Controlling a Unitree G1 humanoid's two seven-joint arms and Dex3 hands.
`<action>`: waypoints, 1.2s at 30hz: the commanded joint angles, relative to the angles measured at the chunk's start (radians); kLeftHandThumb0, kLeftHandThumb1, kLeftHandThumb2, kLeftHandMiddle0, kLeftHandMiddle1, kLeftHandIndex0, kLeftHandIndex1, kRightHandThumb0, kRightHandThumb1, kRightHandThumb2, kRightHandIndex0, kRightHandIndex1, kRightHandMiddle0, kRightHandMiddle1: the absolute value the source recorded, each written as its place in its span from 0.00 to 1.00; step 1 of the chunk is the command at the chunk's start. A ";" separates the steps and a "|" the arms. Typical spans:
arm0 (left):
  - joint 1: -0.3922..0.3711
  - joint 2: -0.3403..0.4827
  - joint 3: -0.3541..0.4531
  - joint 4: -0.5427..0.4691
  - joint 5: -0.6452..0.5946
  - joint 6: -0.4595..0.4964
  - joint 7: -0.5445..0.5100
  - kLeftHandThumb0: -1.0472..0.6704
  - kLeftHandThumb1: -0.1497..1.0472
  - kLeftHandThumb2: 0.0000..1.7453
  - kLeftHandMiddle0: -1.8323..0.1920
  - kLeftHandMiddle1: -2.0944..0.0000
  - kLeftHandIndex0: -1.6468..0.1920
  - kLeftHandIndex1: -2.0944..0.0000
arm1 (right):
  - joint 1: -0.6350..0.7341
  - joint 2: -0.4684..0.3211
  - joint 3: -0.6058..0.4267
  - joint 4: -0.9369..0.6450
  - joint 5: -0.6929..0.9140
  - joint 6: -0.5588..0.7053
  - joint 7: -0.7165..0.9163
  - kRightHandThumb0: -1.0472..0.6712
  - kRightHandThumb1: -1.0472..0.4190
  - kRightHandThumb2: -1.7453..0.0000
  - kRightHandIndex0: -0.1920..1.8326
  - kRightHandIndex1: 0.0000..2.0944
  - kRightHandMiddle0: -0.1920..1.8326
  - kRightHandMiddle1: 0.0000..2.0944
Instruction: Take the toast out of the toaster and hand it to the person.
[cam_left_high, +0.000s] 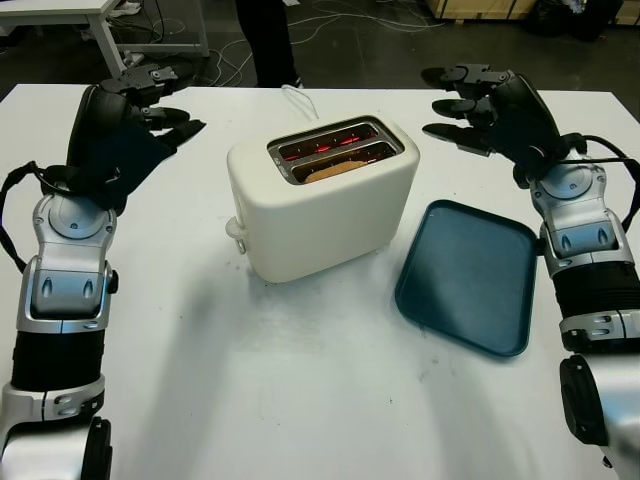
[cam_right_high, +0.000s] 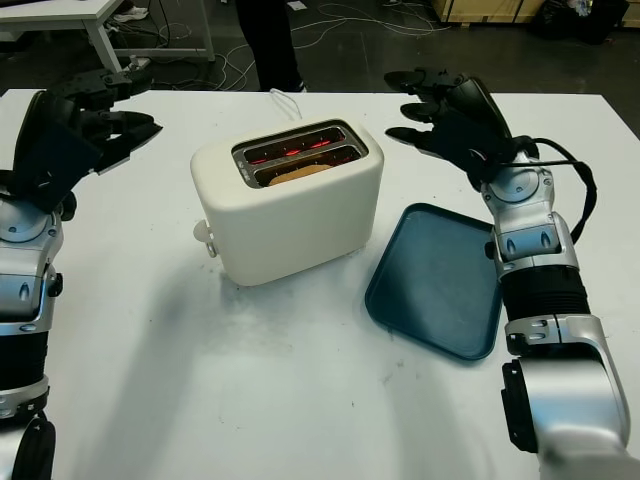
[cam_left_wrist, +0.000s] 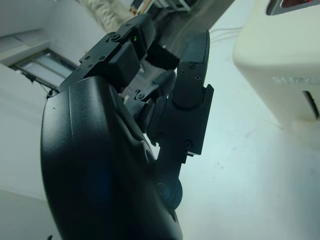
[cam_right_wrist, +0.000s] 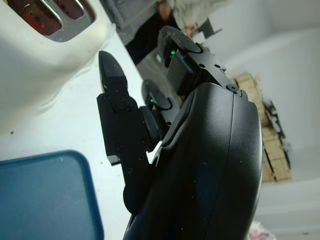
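Head views
Toaster (cam_left_high: 322, 196): a cream two-slot toaster is seen standing on the white table (cam_left_high: 300, 400), near its middle, with the slots facing up and the heating elements glowing red.
Toast (cam_left_high: 335, 169): a browned slice is seen sunk in the slot nearer the robot, its top edge just below the rim; the far slot is lit red inside.
Lever knob (cam_left_high: 236, 229): a round cream knob is seen on the toaster's left end, low down.
Tray (cam_left_high: 468, 275): a dark blue tray is laid flat on the table just right of the toaster, not touching it.
Left hand (cam_left_high: 150, 95): it is held above the table, left of the toaster and apart from it; nothing is grasped and the hand is released.
Right hand (cam_left_high: 465, 108): it is held above the table, right of the toaster and beyond the tray; it is released, with nothing in it.
Person (cam_left_high: 266, 40): dark trouser legs are seen standing at the table's far edge.

Left wrist view
Left hand (cam_left_wrist: 165, 95): the black shell and fingers are seen close up, released, with the toaster's (cam_left_wrist: 280, 70) cream wall beyond them.

Right wrist view
Right hand (cam_right_wrist: 145, 100): released and holding nothing, above the table.
Toaster (cam_right_wrist: 45, 55): its glowing slots are seen beyond the fingers.
Tray (cam_right_wrist: 45, 195): its blue corner is seen beneath the hand.
Person (cam_right_wrist: 170, 25): seen standing behind the table.
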 joint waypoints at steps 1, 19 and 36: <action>-0.010 -0.002 -0.011 -0.021 0.001 0.023 -0.003 0.37 0.89 0.01 0.64 0.67 0.52 0.96 | 0.015 0.006 -0.009 -0.025 0.019 0.029 0.009 0.46 0.09 1.00 0.41 0.00 0.39 0.00; -0.013 -0.013 -0.045 -0.074 0.003 0.082 -0.019 0.41 0.89 0.01 0.67 0.63 0.53 0.96 | 0.030 0.033 0.007 -0.081 0.046 0.075 0.033 0.38 0.10 1.00 0.42 0.01 0.39 0.00; -0.007 -0.016 -0.044 -0.085 0.000 0.086 -0.016 0.42 0.89 0.02 0.68 0.62 0.53 0.96 | 0.053 0.039 0.025 -0.131 0.007 0.096 0.019 0.39 0.10 1.00 0.43 0.01 0.40 0.00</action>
